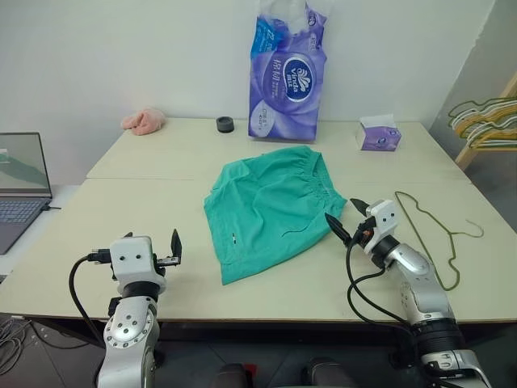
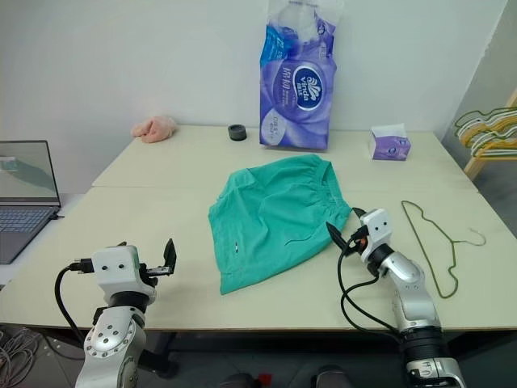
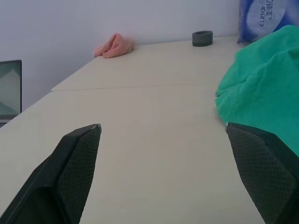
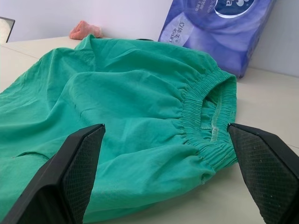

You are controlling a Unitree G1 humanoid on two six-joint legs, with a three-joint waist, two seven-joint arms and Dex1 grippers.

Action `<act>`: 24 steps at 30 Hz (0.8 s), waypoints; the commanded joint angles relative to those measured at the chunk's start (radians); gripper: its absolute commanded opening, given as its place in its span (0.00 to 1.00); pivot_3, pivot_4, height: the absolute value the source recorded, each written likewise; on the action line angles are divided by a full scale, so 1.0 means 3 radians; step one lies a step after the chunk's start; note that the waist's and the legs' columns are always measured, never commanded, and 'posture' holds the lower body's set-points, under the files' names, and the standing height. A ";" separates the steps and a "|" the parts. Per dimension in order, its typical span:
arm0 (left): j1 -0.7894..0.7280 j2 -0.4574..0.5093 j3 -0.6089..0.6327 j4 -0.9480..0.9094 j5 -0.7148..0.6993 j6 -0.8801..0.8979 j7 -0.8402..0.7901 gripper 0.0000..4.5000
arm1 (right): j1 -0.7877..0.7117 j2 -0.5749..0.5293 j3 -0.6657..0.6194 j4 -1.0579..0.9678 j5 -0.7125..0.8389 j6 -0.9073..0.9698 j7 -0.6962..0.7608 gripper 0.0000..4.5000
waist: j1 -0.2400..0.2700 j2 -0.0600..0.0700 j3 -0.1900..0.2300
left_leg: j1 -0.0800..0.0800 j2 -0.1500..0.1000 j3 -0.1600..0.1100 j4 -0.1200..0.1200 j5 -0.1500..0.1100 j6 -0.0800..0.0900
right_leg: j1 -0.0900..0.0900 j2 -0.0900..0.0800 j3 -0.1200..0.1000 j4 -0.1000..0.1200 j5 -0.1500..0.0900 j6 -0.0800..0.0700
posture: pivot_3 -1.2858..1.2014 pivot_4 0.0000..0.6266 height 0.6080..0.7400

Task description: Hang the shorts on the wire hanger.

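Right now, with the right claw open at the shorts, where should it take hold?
Probably the gathered waistband of the shorts, coming in level from the robot's right. That thick edge faces the open right claw, nearer than the wire hanger.

Office or lab: plain table (image 1: 161,218), laptop (image 1: 20,182), bare white wall (image 1: 121,56).

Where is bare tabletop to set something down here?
Free: the wide stretch between the shorts and the laptop, ahead of the open left pincer. Crowded: the right side, where the open right pincer sits between the shorts and the wire hanger.
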 commanded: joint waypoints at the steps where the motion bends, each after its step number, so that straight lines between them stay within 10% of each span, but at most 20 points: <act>1: -0.0027 0.0081 -0.0051 -0.0105 0.0051 -0.0100 -0.0070 1.00 | -0.0026 -0.0006 -0.0039 -0.0135 0.0018 -0.0033 0.0007 0.99 | 0.0000 0.0000 -0.0001 | 0.0000 0.0000 0.0000 0.0000 0.0000 0.0000 | 0.0000 0.0002 0.0000 0.0000 0.0000 0.0000 | 0.51 0.00 1.00; 24: -0.0096 0.0249 -0.0250 -0.0125 0.0030 -0.0026 -0.0383 1.00 | 0.0282 -0.0169 0.0005 -0.0525 0.0145 0.0215 0.0338 0.99 | -0.0018 0.0005 -0.0010 | 0.0000 0.0000 0.0002 0.0000 0.0000 0.0000 | 0.0000 0.0005 0.0002 0.0000 0.0000 0.0000 | 0.49 0.01 1.00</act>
